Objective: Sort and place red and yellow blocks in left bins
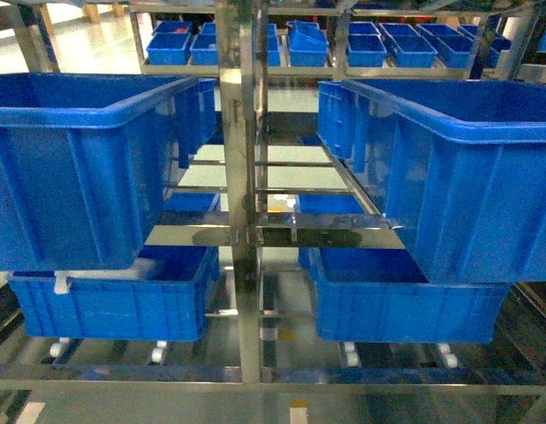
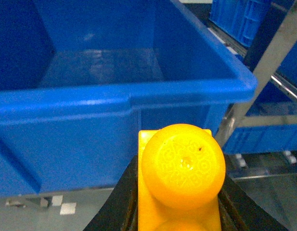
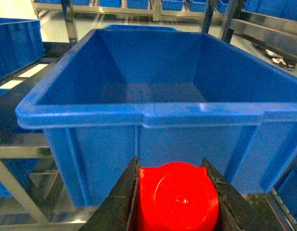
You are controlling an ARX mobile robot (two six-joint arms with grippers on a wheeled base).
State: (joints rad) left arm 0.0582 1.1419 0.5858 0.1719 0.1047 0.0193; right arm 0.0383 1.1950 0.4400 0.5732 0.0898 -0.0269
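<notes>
A yellow studded plastic block (image 2: 179, 185) sits clamped between the dark fingers of the left gripper (image 2: 179, 202), held just short of the front wall of a large blue plastic bin (image 2: 124, 103) whose visible floor is bare. In the right wrist view, a red round-topped plastic block (image 3: 177, 199) is likewise pinched in the right gripper (image 3: 175, 204), facing a second blue plastic crate (image 3: 143, 113) that also shows no contents on the floor in view. From the head camera neither arm is in sight; only the two upper bins (image 1: 79, 168) and the stainless steel rack (image 1: 242, 221) between them appear, with more blue crates on lower and farther shelves.

Both blocks sit below their bins' rims, so the step at hand appears to be lifting each over the front lip before release. Doing it well likely means raising the gripper clear of the rim, moving forward until the block hangs over the floor, then opening. Because the task names left bins for both colours, whether the red block's crate is a correct target cannot be told.
</notes>
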